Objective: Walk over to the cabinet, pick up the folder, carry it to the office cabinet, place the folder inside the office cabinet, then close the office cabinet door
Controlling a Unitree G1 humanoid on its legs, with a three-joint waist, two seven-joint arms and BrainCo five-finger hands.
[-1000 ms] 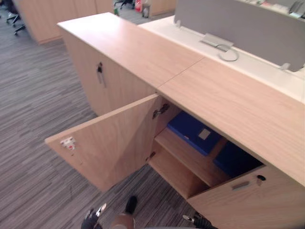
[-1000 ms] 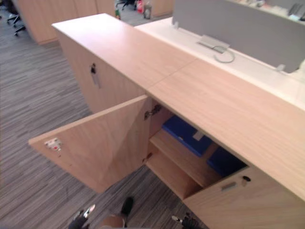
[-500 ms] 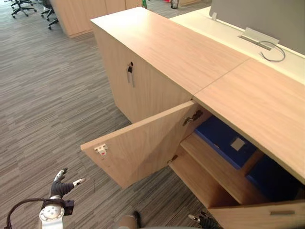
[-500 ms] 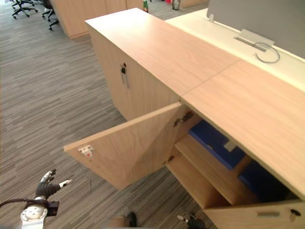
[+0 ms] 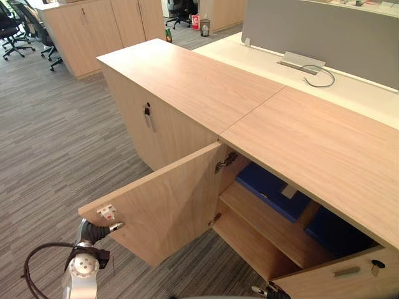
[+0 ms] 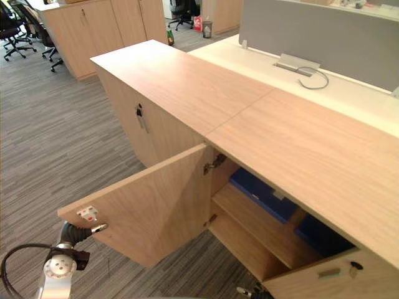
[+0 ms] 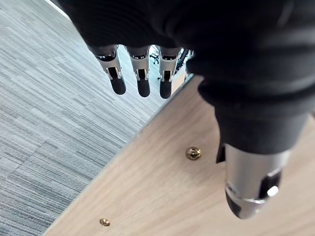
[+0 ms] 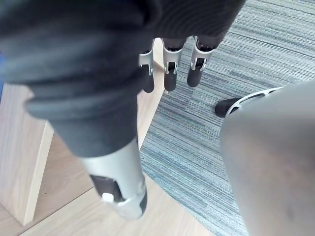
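Note:
The office cabinet [image 5: 299, 143] stands with its left door [image 5: 168, 208] swung wide open. A blue folder [image 5: 271, 190] lies on the upper shelf inside, with another blue folder [image 5: 340, 230] to its right. My left hand [image 5: 93, 233] is at the door's free edge, beside the small latch plate [image 5: 106, 213]. In the left wrist view its fingers [image 7: 142, 81] are straight and its thumb lies over the door's inner face; it holds nothing. My right hand [image 8: 120, 182] hangs low by the cabinet's base, fingers straight and open.
The cabinet's right door [image 5: 349, 277] is closed. A closed cabinet with a key in its lock [image 5: 148, 112] adjoins on the left. Behind are a white desk and a grey partition [image 5: 324, 31]. Office chairs [image 5: 19, 31] stand far left on the striped carpet.
The camera has shifted slightly. My left hand has risen from above the carpet to the free edge of the open door. The folders stay on the shelf.

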